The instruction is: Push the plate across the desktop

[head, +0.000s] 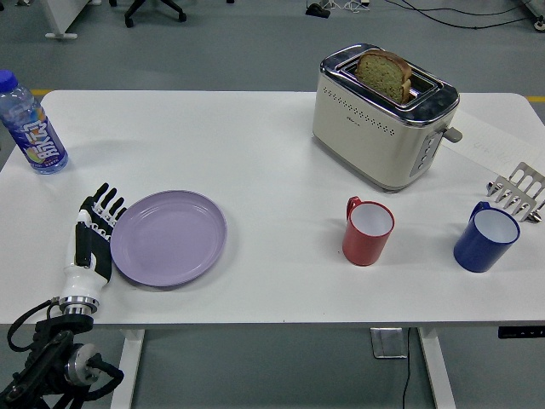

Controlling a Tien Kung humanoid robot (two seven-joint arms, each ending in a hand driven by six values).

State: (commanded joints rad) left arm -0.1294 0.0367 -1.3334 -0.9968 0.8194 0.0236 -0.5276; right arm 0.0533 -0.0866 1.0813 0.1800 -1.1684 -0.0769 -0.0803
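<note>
A purple plate (169, 238) lies flat on the white table (255, 162), left of the middle near the front. My left hand (94, 234) stands on edge against the plate's left rim, fingers straight and slightly apart, holding nothing. Its arm comes up from the lower left corner. My right hand is out of view.
A red mug (368, 231) and a blue mug (485, 238) stand to the right of the plate. A cream toaster (383, 117) with bread in it is at the back. A water bottle (32, 126) stands at the far left. A metal rack (518, 191) sits at the right edge.
</note>
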